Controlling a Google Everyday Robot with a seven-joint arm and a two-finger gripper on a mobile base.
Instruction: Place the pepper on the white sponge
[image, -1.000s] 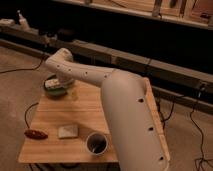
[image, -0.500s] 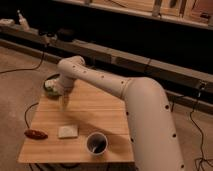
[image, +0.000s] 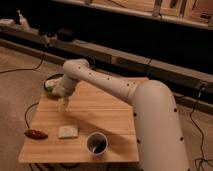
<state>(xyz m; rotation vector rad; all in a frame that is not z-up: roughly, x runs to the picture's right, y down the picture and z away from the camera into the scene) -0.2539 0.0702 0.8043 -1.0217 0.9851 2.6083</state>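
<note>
Nothing is done yet. The pepper (image: 36, 134) lies at the desk's left edge near the front corner, close to the white sponge (image: 68, 131) but not on it. My gripper (image: 63, 104) hangs open and empty above the desk's left half. I have yet to grasp, lift and place the pepper.

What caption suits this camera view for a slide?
Open gripper hangs over the wooden table, behind the white sponge; the pepper lies at the table's left edge.
</note>
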